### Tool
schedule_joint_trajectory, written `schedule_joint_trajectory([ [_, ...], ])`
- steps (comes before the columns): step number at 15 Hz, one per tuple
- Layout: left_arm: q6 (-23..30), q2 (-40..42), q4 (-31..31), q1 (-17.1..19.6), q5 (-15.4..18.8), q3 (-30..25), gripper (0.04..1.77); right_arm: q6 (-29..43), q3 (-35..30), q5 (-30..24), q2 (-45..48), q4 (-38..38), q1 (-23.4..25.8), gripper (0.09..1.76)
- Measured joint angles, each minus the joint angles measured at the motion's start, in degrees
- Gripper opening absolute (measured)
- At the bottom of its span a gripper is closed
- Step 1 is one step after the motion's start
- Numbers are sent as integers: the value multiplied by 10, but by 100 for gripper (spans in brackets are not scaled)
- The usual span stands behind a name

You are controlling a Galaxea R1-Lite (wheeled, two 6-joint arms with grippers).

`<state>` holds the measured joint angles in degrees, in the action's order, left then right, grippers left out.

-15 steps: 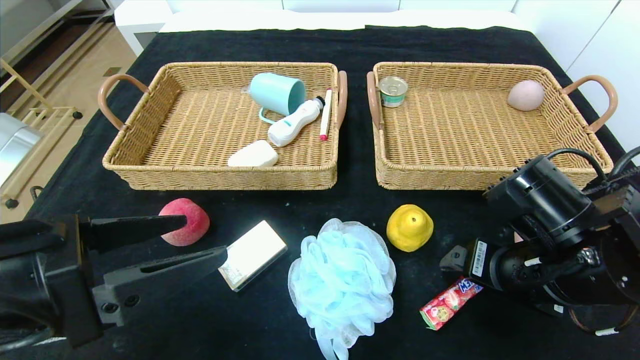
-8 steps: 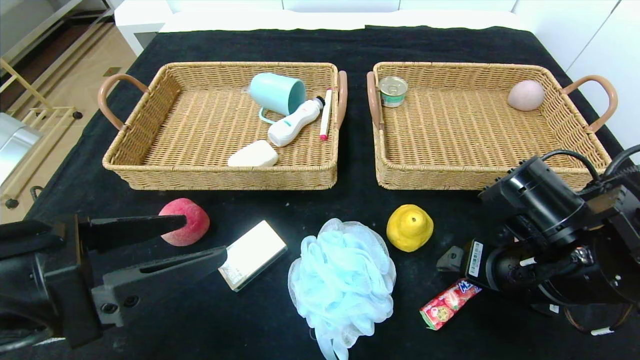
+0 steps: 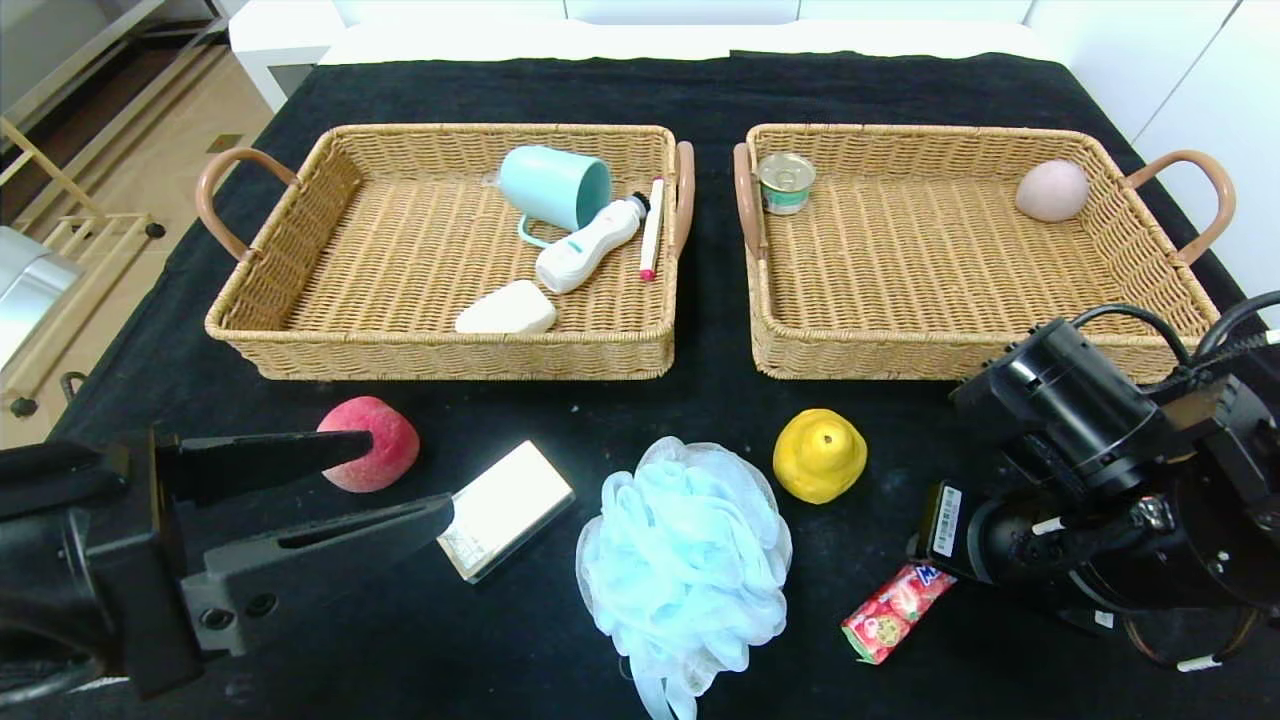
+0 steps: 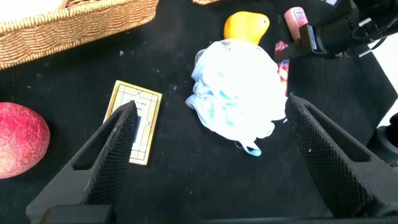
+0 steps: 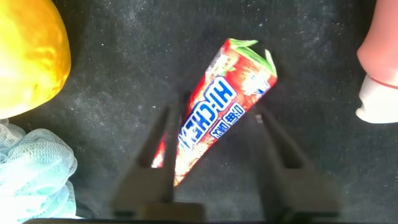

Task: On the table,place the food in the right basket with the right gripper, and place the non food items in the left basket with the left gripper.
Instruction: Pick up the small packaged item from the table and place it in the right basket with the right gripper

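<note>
On the black table (image 3: 620, 90), in front of two wicker baskets (image 3: 440, 350) (image 3: 900, 355), lie a red peach (image 3: 368, 443); a yellow pear (image 3: 818, 455); a red candy stick (image 5: 214, 118) flat; a blue pouf (image 3: 683, 565); a boxed cream bar (image 3: 505, 510); a pink bottle (image 5: 380, 68), partly seen.

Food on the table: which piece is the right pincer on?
The Hi-Chew candy stick, lying between the right pincer fingers; the pear and peach lie untouched.

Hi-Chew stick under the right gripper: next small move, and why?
Probably finish closing the right gripper on the Hi-Chew stick. Its fingers straddle the stick, which lies flat on the table, but a gap shows on one side, so lifting toward the right basket now seems premature.
</note>
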<state>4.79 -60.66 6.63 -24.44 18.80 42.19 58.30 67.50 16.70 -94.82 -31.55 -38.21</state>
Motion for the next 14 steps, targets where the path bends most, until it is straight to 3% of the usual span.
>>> schedule_joint_trajectory([
  [1,0,0,0,0,0,0,172,0,0,0,0,0,0,42],
  [14,0,2,0,-1,1,0,172,-1,-1,0,0,-1,0,42],
])
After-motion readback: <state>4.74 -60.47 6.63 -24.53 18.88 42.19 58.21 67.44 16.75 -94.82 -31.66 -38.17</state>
